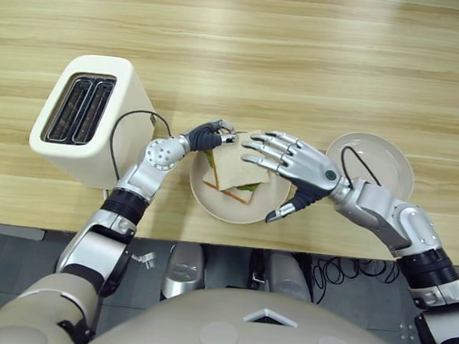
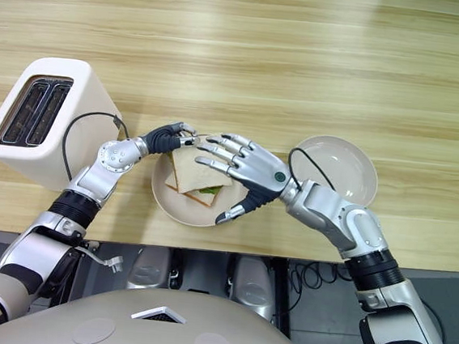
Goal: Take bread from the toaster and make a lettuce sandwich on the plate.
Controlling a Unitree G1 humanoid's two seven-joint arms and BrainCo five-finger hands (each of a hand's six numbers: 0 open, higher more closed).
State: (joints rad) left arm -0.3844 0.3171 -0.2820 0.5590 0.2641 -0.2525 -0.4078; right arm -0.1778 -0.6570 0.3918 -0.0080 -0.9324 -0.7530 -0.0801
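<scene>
1. The sandwich [image 1: 231,170], green lettuce peeking out, sits on the plate [image 1: 210,207] at the table's [image 1: 306,49] near edge.
2. Left hand [image 1: 207,136] is curled tight on its far-left corner.
3. Right hand [image 1: 299,164] hovers flat above it, fingers spread, holding nothing.
4. Second plate [image 1: 385,158] is just right; toaster [image 1: 116,128] is toward the left edge.

My screens show the table [image 1: 322,59] bright and evenly lit, with the light coming from above. A pale shine runs across the wood. Shadows are soft and faint, like the one under the right hand [image 1: 295,166] on the plate [image 1: 210,201]. The hand's metal has small white glints. The floor [image 1: 11,248] is darker.
</scene>
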